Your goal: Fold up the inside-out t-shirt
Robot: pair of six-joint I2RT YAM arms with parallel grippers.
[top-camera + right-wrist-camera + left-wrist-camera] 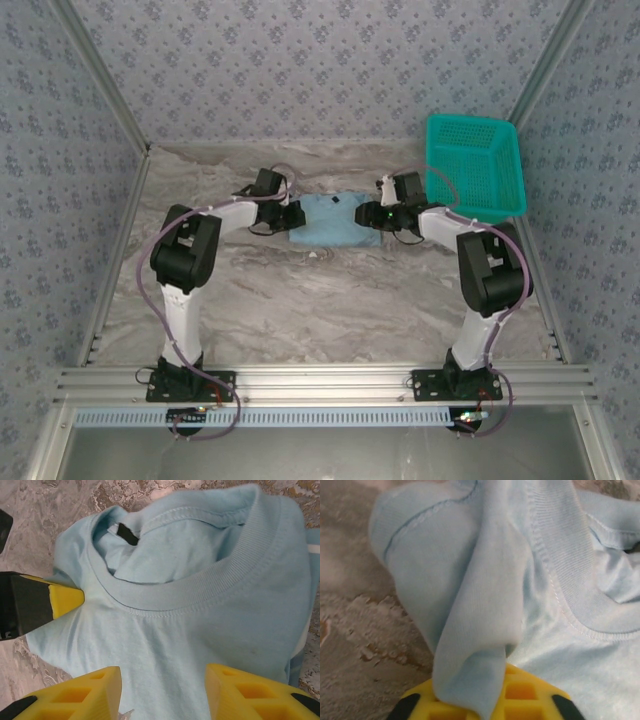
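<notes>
Soft light-blue knit t-shirt (335, 222), ribbed collar and stitched seams showing, lies folded mid-way across the grey marbled table (300, 310), between the two arms. The yellow cellular-plastic left fingers (520, 697) are pressed together, pinching a hanging fold of cloth. The right fingers (250, 690) are partly open, with cloth below the collar lying between them.

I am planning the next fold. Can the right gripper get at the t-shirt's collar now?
Probably yes: the right gripper is open just short of the collar, which lies bare on top of the t-shirt, nothing between.
</notes>
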